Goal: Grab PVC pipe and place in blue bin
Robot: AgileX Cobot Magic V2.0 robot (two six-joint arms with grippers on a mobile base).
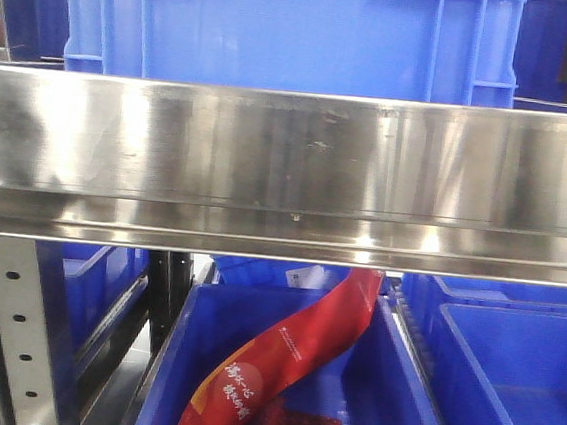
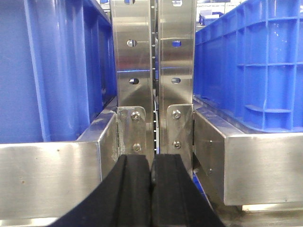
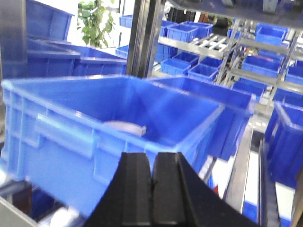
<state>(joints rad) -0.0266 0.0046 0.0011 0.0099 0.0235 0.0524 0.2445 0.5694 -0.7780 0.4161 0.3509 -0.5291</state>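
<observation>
pvc pipe (image 3: 125,127) is a blurry white curve inside the blue bin (image 3: 71,137), axis unclear. left gripper (image 2: 151,189) and right gripper (image 3: 152,194) both pinched closed, empty.

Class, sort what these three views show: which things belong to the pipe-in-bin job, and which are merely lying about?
Job:
- white PVC pipe, only partly visible, inside the blue bin
- right gripper, shut, empty
- left gripper, shut, empty

Lying about:
- red packet
- steel shelf rail
- potted plant

Left gripper (image 2: 152,182) closed; right gripper (image 3: 152,189) apparently closed
</observation>
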